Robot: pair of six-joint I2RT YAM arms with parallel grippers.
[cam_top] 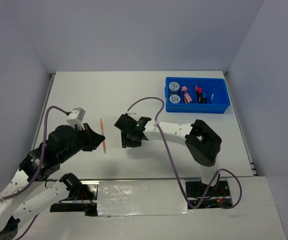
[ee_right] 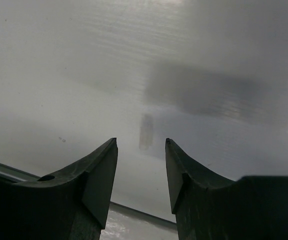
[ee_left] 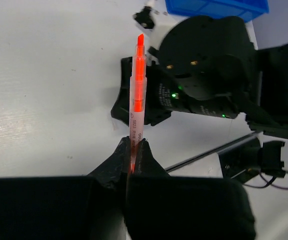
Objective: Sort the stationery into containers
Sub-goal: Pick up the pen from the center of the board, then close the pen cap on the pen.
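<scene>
White matte tabletop (cam_top: pixel 109 100). Plain pale grey-lavender walls (cam_top: pixel 134 35) stand at its far, left and right edges. Thin grey trim (cam_top: pixel 242 130) runs along the right edge, same on the left edge. Glossy white panel (cam_top: pixel 134 197) along the near edge, catching glare. Soft grey shadows around the tabletop's middle.

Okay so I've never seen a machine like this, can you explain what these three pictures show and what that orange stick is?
These are two robot arms fixed at the near edge of a white table. The overhead picture shows both; the other two come from cameras on each wrist. The left gripper is shut on a thin orange pen. The right gripper is open and holds nothing. The blue tray at the far right holds two tape discs and some highlighters.
</scene>
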